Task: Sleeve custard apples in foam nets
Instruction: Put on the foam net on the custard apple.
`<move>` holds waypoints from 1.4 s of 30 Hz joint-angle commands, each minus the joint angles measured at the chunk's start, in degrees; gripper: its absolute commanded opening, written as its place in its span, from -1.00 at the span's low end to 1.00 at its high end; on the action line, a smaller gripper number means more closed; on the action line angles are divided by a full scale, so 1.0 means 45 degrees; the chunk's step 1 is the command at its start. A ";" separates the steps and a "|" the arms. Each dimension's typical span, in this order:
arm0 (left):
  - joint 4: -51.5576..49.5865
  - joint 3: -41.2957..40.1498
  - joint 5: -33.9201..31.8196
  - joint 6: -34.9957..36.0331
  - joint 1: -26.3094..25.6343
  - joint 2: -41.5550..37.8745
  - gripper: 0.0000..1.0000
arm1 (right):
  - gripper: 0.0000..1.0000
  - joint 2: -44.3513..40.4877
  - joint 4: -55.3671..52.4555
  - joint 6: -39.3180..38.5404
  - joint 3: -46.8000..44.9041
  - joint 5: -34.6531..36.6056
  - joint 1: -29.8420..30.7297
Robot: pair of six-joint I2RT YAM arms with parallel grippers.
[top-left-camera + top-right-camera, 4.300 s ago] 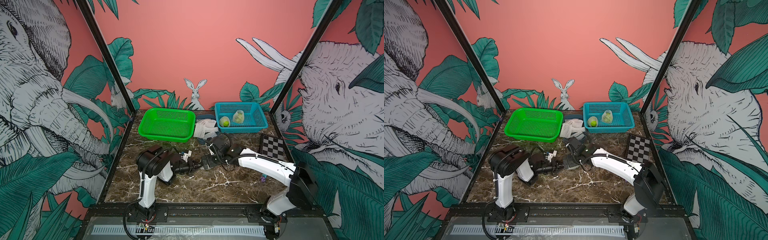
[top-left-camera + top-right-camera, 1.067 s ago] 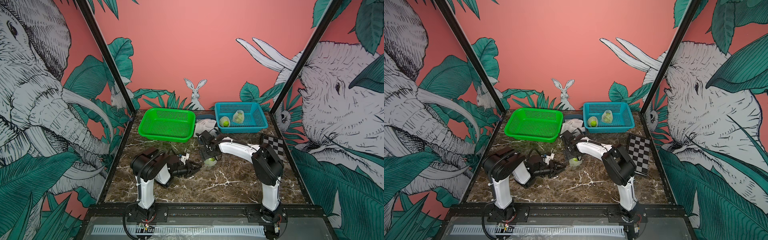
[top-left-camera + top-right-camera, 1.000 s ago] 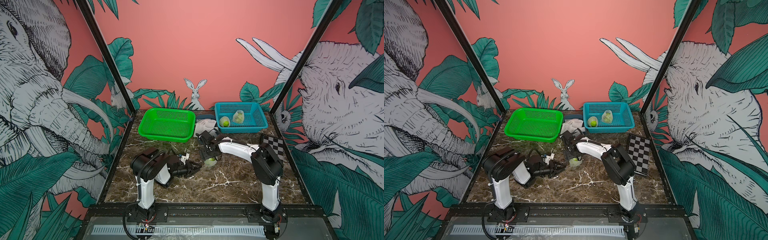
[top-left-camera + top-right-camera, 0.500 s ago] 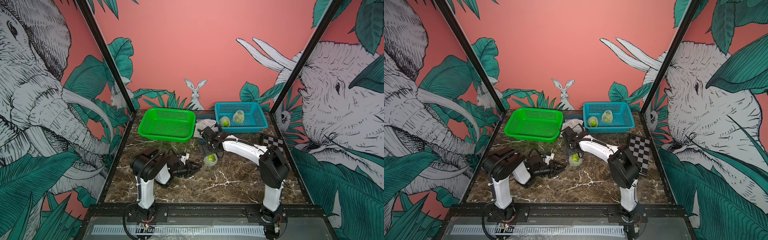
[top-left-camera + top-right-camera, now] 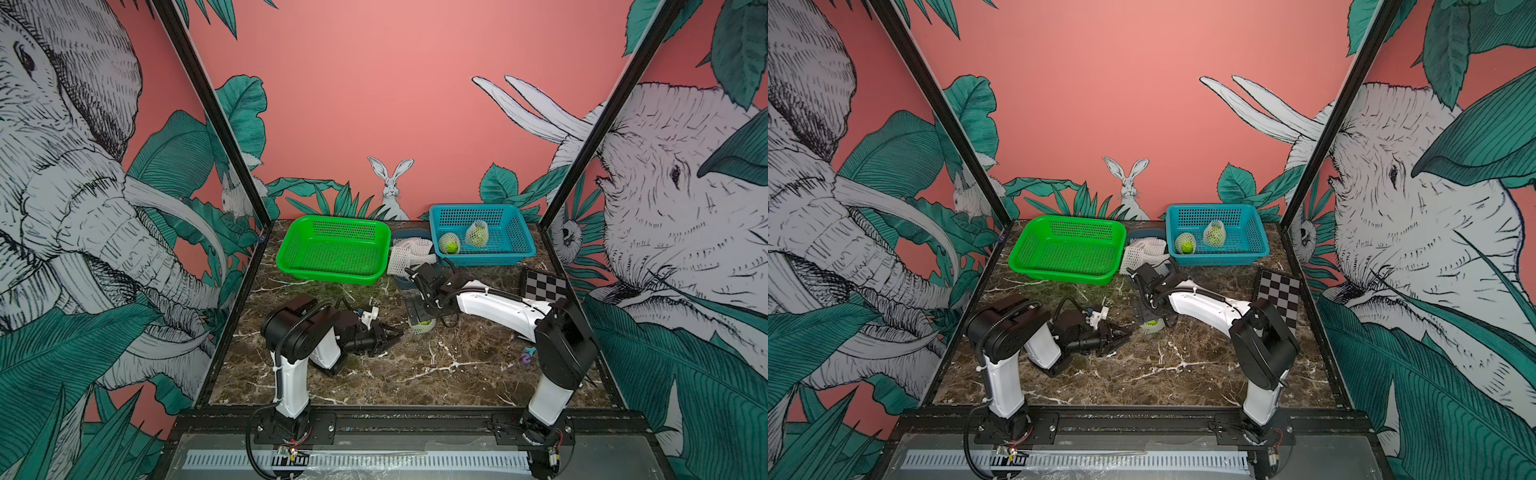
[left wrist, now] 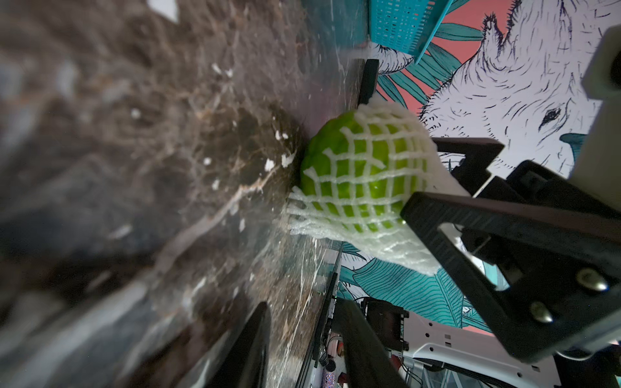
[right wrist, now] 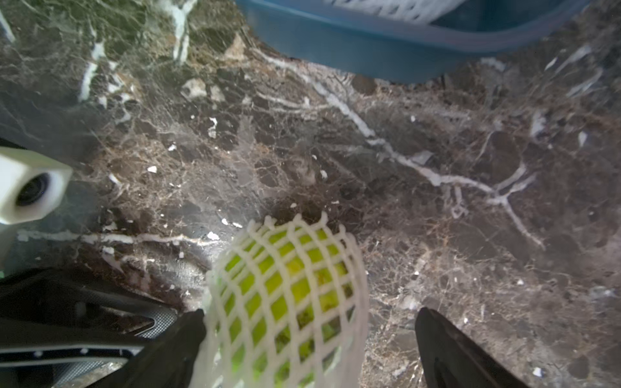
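One custard apple (image 5: pixel 422 326) sits on the marble table, sleeved in a white foam net (image 7: pixel 289 295); green skin shows at one end (image 6: pixel 322 161). My right gripper (image 7: pixel 309 336) stands open over it, one finger (image 7: pixel 178 342) against the net, the opposite one clear. My left gripper (image 5: pixel 392 332) lies low just left of the fruit, open, nothing between its fingers (image 6: pixel 248 346). Two more netted custard apples (image 5: pixel 450 243) (image 5: pixel 477 233) lie in the blue basket (image 5: pixel 515 249). Spare foam nets (image 5: pixel 409 253) are piled in a grey-blue tub (image 7: pixel 403 50).
A green perforated basket (image 5: pixel 334 249) stands at the back left with nothing in it. A checkerboard tile (image 5: pixel 544 284) lies at the right edge, and a small purple object (image 5: pixel 527 358) sits near the right arm's base. Black frame posts mark the table's sides.
My right arm's elbow has swung to the right and its jaws have spread a little wider round the netted fruit. The fruit and my left arm have stayed put.
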 commanded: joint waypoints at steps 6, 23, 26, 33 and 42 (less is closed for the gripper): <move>0.0738 -0.0158 0.0062 -0.0268 -0.0003 0.0297 -0.25 | 0.84 0.0807 0.0591 0.0369 0.0063 -0.0195 0.0061; 0.0887 -0.0046 0.0179 -0.0327 -0.0013 0.0560 -0.25 | 0.86 0.1210 0.0167 -0.0122 0.0814 -0.0016 -0.0139; 0.0888 -0.0039 0.0180 -0.0328 -0.0016 0.0541 -0.25 | 0.96 0.0778 0.0049 -0.0081 0.0817 0.0243 -0.0150; 0.0898 -0.0090 0.0150 -0.0303 -0.0006 0.0478 -0.25 | 0.98 0.0118 -0.0261 -0.0109 0.0894 0.0434 -0.0150; 0.0884 -0.0087 0.0140 -0.0309 -0.0017 0.0505 -0.24 | 0.94 -0.0016 -0.0425 0.0136 0.0744 0.0277 0.0065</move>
